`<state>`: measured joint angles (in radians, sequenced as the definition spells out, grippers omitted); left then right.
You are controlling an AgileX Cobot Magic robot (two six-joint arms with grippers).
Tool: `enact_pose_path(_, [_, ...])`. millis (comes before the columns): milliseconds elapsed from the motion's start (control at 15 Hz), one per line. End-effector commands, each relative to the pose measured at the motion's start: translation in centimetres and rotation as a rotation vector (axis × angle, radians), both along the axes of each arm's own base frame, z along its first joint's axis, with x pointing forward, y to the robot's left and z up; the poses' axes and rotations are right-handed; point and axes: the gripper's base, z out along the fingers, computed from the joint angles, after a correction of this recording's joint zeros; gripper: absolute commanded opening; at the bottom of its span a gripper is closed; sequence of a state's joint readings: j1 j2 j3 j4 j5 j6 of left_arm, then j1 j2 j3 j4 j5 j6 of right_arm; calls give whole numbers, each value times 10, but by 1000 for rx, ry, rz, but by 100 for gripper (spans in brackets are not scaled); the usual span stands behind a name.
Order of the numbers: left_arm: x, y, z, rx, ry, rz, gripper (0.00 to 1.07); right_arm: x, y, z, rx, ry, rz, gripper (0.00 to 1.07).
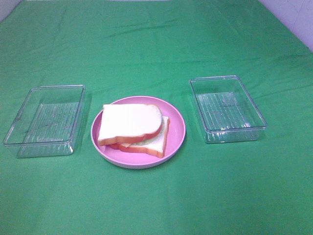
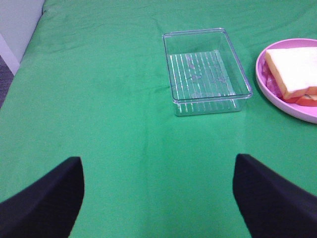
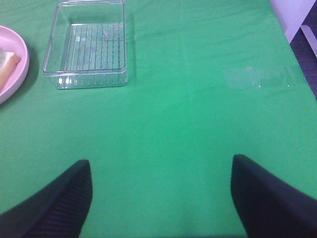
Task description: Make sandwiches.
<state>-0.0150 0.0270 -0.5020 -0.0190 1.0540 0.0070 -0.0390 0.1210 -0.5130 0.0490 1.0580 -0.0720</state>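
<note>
A stacked sandwich (image 1: 133, 128) of white bread slices with orange-brown crust lies on the round pink plate (image 1: 176, 139) in the middle of the green cloth; a red layer and a pale green one show between the slices. Its edge also shows in the left wrist view as the sandwich (image 2: 296, 73) and in the right wrist view as a sliver of the sandwich (image 3: 7, 67). My left gripper (image 2: 157, 198) is open over bare cloth, well short of the left tray. My right gripper (image 3: 161, 196) is open too, over bare cloth near the right tray. Neither arm appears in the exterior high view.
An empty clear tray (image 1: 46, 120) stands left of the plate, also seen as the tray (image 2: 205, 72). A second empty clear tray (image 1: 226, 108) stands right of it, seen as the tray (image 3: 89, 44). The cloth's edge and floor (image 3: 304, 34) lie at the far right.
</note>
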Motion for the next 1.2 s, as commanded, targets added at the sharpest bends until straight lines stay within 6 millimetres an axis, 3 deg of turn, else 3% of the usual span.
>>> enact_pose_path(67, [-5, 0, 0, -4, -42, -3, 78, -5, 0, -2, -6, -32, -1, 74])
enact_pose_path(333, [-8, 0, 0, -3, -61, -3, 78, -20, 1, -2, -11, -134, -1, 74])
enact_pose_path(1200, [-8, 0, 0, -3, -60, -3, 78, -20, 1, -2, -10, -134, 0, 74])
